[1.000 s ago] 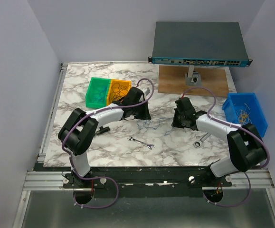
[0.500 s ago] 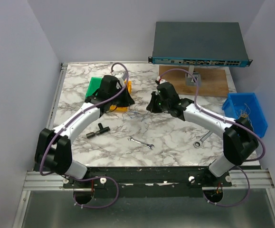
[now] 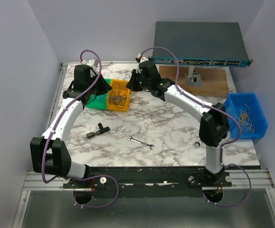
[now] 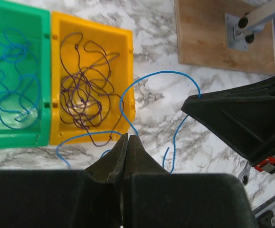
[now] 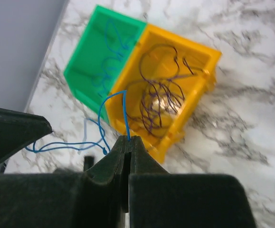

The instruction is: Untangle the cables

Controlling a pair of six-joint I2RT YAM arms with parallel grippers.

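Note:
A thin blue cable (image 4: 162,72) hangs slack between my two grippers, above the table beside the bins. In the left wrist view my left gripper (image 4: 128,137) is shut, with the blue cable running into its tips. My right gripper (image 5: 128,138) is shut on the other stretch of the blue cable (image 5: 125,114). From above, the left gripper (image 3: 75,93) hovers by the green bin (image 3: 99,100) and the right gripper (image 3: 132,84) just right of the yellow bin (image 3: 112,103). Dark cables (image 4: 82,90) lie tangled in the yellow bin (image 4: 123,35). Several blue cables (image 4: 14,85) lie in the green bin (image 4: 37,19).
A blue bin (image 3: 258,124) holding yellow cables (image 3: 245,114) stands at the right edge. A network switch (image 3: 199,42) on a wooden board (image 3: 215,83) fills the back right. A silver wrench (image 3: 141,142) and a black T-shaped part (image 3: 97,130) lie near the front.
Both arms have swung from the middle of the table to the back left, over the bins, with the blue cable carried between them. Both grippers stay shut.

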